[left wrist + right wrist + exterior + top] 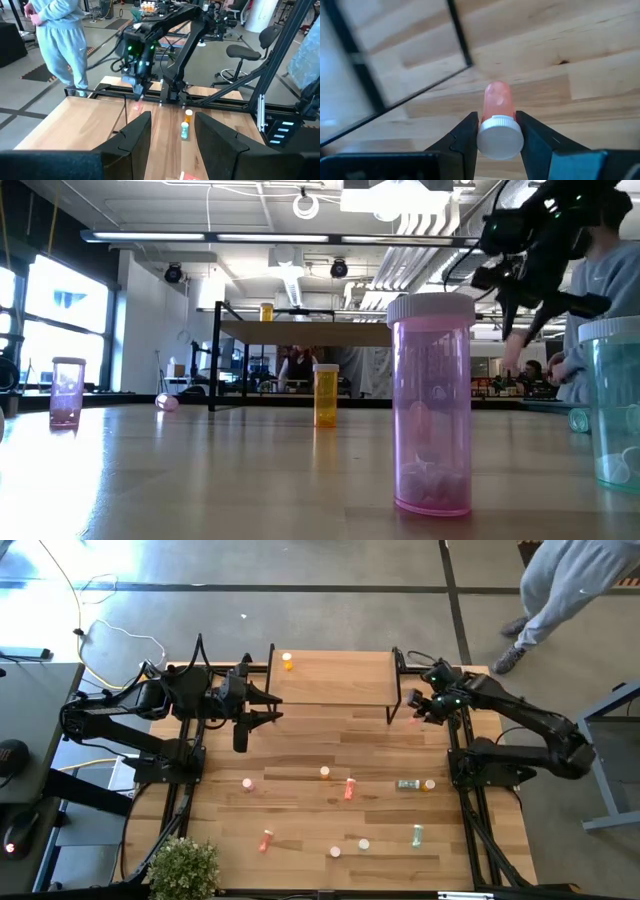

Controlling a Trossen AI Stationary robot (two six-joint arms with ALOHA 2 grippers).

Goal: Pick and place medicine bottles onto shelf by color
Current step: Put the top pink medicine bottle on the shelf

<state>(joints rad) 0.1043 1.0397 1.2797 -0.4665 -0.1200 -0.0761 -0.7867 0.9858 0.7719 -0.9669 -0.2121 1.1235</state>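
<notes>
The shelf [335,677], a light-wood board on black legs, stands at the table's far middle with an orange bottle [288,662] upright on its left end. My right gripper [413,710] is just off the shelf's right end, shut on a pink bottle [497,100] with a white cap. My left gripper [268,705] is open and empty off the shelf's left end. Several orange, pink, red and teal bottles stand or lie on the tabletop, among them a red one [349,789] and a teal one [417,835]. My right gripper pinches the pink bottle at its white cap [500,139], one finger on either side. The bottle's body points forward past the fingertips toward the tabletop. It is lifted clear of the table, beside the shelf's black leg [460,35].
A potted plant [185,868] stands at the table's near left corner. A person [575,590] stands beyond the far right corner. In the low view a pink bottle [432,405] stands close in front and a teal one [612,405] at the right edge.
</notes>
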